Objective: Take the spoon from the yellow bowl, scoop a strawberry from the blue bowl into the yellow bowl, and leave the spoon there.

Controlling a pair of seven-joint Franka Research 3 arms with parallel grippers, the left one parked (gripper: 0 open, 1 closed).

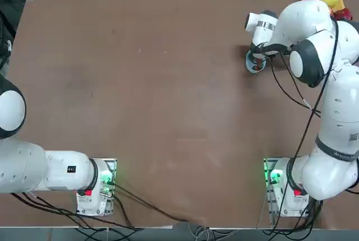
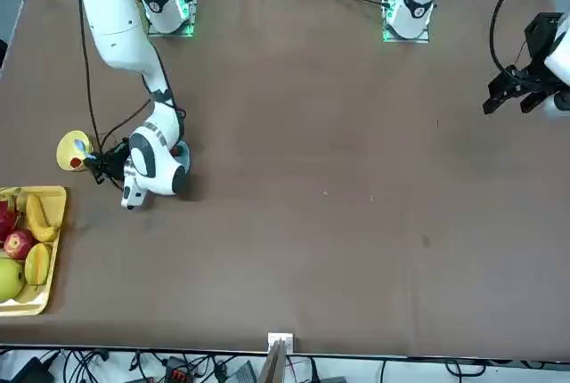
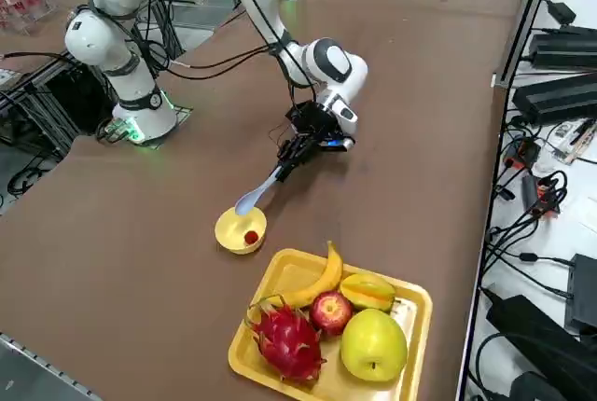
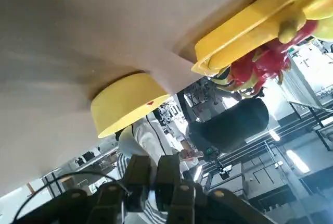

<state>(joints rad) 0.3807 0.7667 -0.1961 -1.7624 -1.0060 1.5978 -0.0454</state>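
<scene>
Right claw [image 3: 297, 151] grips spoon [image 3: 254, 196], tip over yellow bowl [image 3: 229, 234] rim.

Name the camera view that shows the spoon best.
The right side view: the spoon shows whole, held by the right tool, its bowl over the yellow bowl. The front view shows only its tip; the top view hides it; the wrist view shows a blurred part.

table [image 3: 140, 233]: matt brown top, smooth, with a faint sheen
yellow bowl [image 3: 241, 230]: smooth plastic look, slightly glossy
spoon [image 3: 257, 193]: pale plastic look, smooth
blue bowl [image 1: 255, 63]: smooth, plastic look, mostly hidden
yellow tray [image 3: 410, 312]: smooth glossy plastic look
right arm [image 3: 322, 58]: glossy white shell, dark matt joints
right gripper [image 3: 297, 146]: matt black, hard finish
cables [image 3: 546, 205]: black, rubbery look
</scene>
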